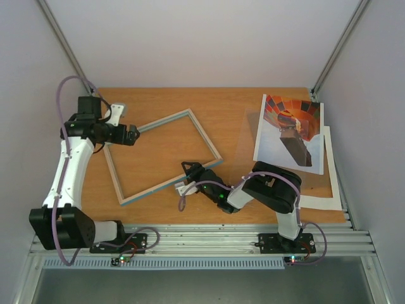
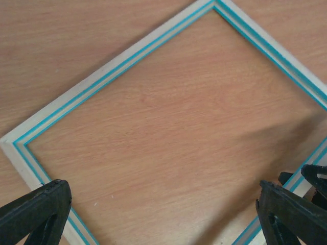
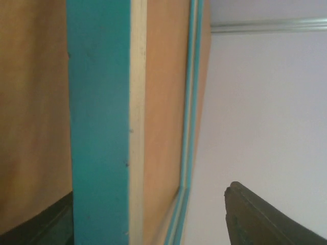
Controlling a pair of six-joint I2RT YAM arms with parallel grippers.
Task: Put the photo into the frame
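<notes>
The frame, with turquoise edges, lies flat on the wooden table at centre left, with bare table showing inside it. The photo of the hot-air balloon lies at the back right, apart from the frame. My left gripper hovers open over the frame's left corner; in the left wrist view it is spread wide above the frame. My right gripper is low at the frame's near rail. In the right wrist view it is open, with the turquoise rail between its fingers, close to the left one.
A white card mat lies under and beside the photo along the table's right edge. A faint clear sheet seems to lie between frame and photo. Metal rails run along the near edge by the arm bases.
</notes>
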